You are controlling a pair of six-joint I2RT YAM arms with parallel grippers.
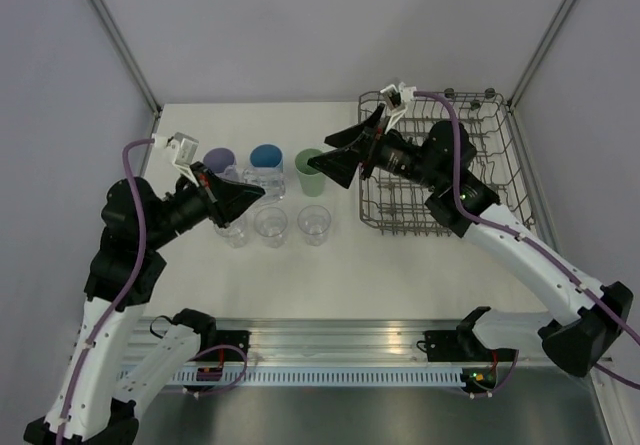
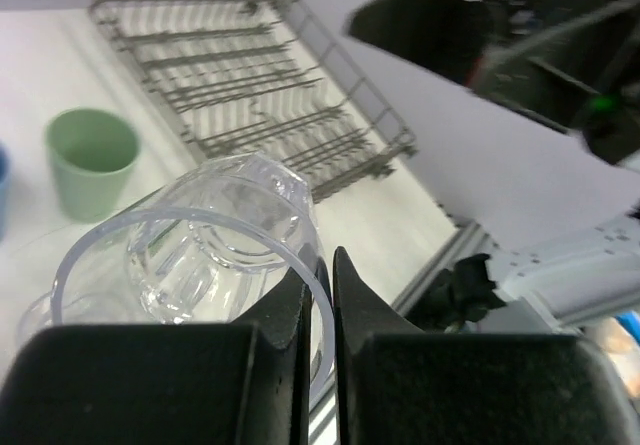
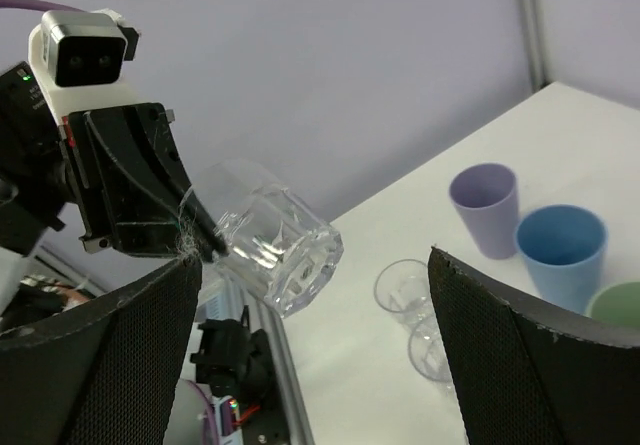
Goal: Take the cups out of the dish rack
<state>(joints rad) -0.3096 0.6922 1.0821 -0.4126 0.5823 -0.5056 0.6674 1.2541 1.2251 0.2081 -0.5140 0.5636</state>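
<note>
**Seventh cup in my left jaws, ready to set down**

My left jaws are pinching a clear glass (image 3: 275, 245) by its rim, one finger inside the wall and one outside. It hangs tilted over the left part of the desk (image 1: 400, 275). My right jaws are spread wide with nothing between them, hovering between the green cup (image 1: 309, 170) and the rack (image 1: 490, 130).

The lavender cup (image 1: 219, 160), blue cup (image 1: 266, 157) and green cup stand in a far row on the desk. Three more glasses (image 1: 271, 223) stand just nearer. The rack, far right, shows no cup that I can see, though my right arm covers part of it.

I judge this to be the set-down of the final cup. The next move calls for tipping the glass upright, lowering it into a free spot beside the others without knocking them, and only then spreading the left jaws.
</note>
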